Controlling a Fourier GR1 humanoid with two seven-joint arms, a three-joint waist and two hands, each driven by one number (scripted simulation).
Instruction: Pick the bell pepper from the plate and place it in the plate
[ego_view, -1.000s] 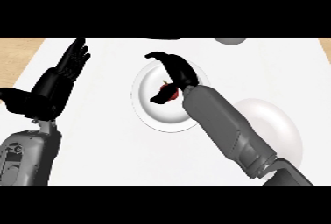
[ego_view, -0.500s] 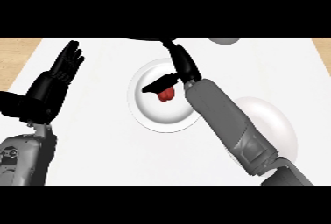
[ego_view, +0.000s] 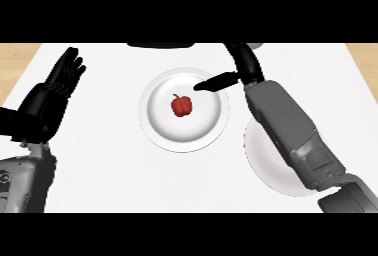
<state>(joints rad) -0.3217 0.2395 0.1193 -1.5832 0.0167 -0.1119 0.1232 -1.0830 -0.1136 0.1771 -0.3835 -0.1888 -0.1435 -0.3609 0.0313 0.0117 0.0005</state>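
Bright, even overhead light on white counter (ego_view: 111, 175). Soft faint shadow along plate (ego_view: 159, 132) lower rim. No glare on bell pepper (ego_view: 181, 105). Plates barely stand out against counter.

Kitchen: white counter (ego_view: 111, 165), wood edging, two white plates (ego_view: 159, 125), bell pepper (ego_view: 181, 105).

You see the right hand (ego_view: 247, 65) cut at the top edge, fingertips out of sight. Below its thumb, the forearm hides much of the second plate (ego_view: 267, 167).
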